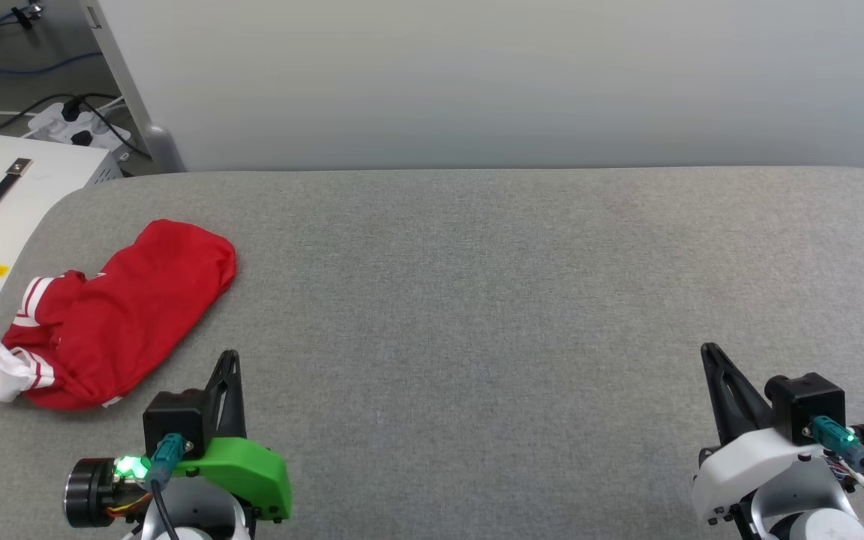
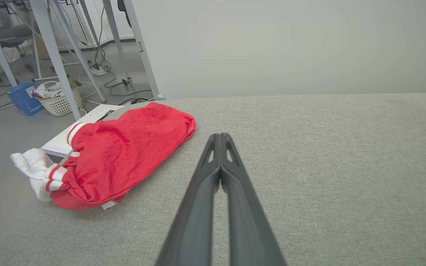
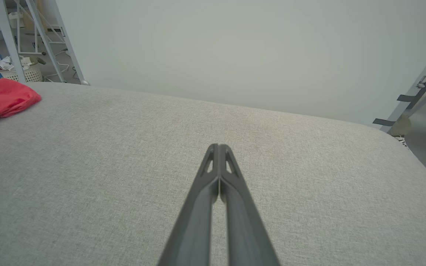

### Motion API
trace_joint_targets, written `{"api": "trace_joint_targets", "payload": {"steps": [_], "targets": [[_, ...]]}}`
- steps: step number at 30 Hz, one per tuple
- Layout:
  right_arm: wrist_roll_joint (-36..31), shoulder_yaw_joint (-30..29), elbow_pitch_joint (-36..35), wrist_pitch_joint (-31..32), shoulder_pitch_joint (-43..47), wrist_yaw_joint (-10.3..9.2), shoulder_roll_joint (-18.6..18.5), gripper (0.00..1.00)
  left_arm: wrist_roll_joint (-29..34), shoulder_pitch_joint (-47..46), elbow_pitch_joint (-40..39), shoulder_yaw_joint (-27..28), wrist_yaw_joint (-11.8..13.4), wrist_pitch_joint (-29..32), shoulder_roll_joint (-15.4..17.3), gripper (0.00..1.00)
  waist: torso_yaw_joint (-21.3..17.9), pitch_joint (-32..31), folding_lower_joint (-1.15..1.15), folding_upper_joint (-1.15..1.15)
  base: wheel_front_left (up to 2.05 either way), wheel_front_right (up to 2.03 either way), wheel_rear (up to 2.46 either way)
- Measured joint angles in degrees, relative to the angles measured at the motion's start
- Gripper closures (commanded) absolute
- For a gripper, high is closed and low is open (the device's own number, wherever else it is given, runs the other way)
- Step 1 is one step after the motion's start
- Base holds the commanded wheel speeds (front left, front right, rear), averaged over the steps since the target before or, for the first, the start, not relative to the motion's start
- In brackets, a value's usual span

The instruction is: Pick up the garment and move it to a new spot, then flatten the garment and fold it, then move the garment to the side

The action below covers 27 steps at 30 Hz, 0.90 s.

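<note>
The garment (image 1: 121, 311), a red shirt with white sleeves and striped trim, lies crumpled in a heap at the left edge of the grey padded table (image 1: 477, 300); one white sleeve hangs over the edge. Its lettering is hidden in the folds. In the left wrist view the garment (image 2: 124, 151) sits ahead and to the left of my left gripper (image 2: 220, 136), which is shut and empty, a short way from the cloth. My left gripper (image 1: 230, 354) hovers near the table's front. My right gripper (image 1: 706, 348) is shut and empty at the lower right, far from the garment (image 3: 2, 98).
A white case (image 1: 4, 202) with a black handle stands beside the table's left edge, with a power strip and cables (image 1: 79, 124) on the floor behind it. A pale wall panel (image 1: 507, 82) backs the table. A basket (image 2: 56, 99) and metal frame legs stand off to the left.
</note>
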Motion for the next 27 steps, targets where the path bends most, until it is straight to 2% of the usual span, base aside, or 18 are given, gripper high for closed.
{"api": "trace_joint_targets", "payload": {"steps": [27], "targets": [[0.00, 0.01, 0.00, 0.00, 0.00, 0.00, 0.00, 1.00, 0.00, 0.00, 0.00, 0.01, 0.00, 0.00, 0.00, 1.00, 0.00, 0.00, 0.00, 0.00, 0.00, 0.00, 0.00]]}}
